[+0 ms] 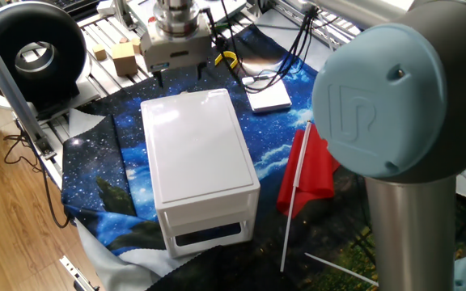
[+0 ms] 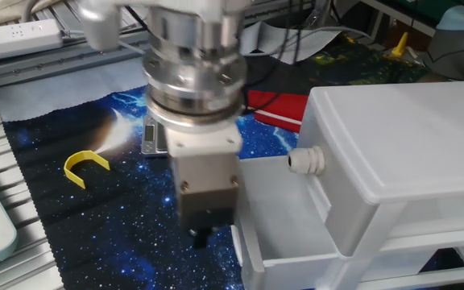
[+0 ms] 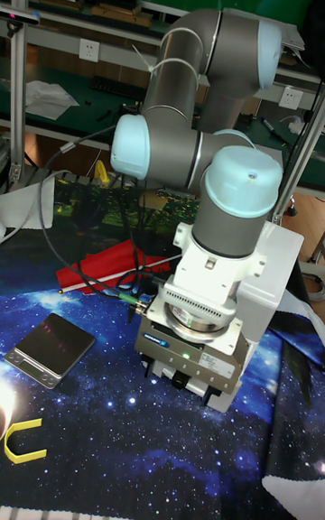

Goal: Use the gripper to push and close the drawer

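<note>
My gripper (image 2: 208, 235) is hanging tips-down over the starry blue cloth (image 2: 79, 209), at the open end of the drawer (image 2: 284, 234). In the other fixed view my fingertips are sitting just beside the drawer's front edge, on its outer side; I cannot tell whether they are touching it. My fingers are open and apart with nothing between them.

The drawer is standing pulled out from the white cabinet (image 1: 199, 153), its tray exposed and extending toward my fingers. The cabinet body is lying beyond the drawer, on the far side from my fingertips. In one fixed view my gripper (image 1: 176, 71) is positioned at the cabinet's far end.

A yellow curved clip (image 2: 85, 167) is lying on the cloth, well apart from my fingers on the side away from the drawer. A small flat scale (image 3: 49, 348) is resting on the cloth near my fingers. A red flag (image 1: 307, 174) is lying beside the cabinet.
</note>
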Available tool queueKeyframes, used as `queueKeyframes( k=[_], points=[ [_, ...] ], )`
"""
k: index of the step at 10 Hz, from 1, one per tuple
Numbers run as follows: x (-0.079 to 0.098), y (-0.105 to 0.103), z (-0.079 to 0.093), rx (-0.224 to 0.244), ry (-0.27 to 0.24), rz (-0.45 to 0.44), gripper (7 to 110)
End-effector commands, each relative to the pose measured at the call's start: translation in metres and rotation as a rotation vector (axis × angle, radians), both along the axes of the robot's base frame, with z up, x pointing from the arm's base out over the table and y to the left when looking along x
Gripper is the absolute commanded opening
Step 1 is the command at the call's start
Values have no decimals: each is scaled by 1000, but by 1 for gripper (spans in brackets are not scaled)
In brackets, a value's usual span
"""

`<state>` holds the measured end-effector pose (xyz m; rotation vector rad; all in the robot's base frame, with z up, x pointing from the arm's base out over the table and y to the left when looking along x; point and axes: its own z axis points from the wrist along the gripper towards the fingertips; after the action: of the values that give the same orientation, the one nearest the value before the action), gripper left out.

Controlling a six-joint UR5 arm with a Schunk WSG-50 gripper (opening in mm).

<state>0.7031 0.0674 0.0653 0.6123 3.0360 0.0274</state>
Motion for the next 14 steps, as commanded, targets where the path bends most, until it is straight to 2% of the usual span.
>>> queueKeyframes(
  k=[1, 5, 8, 9, 14],
  points=[
    [-18, 21, -9, 24, 18, -41, 66],
    [-37, 32, -12, 13, 52, -56, 66],
    [-54, 33, -11, 13, 102, -10, 66],
    [-62, 37, -9, 26, 124, -1, 66],
    [-74, 48, 9, 67, 172, -2, 66]
  ],
)
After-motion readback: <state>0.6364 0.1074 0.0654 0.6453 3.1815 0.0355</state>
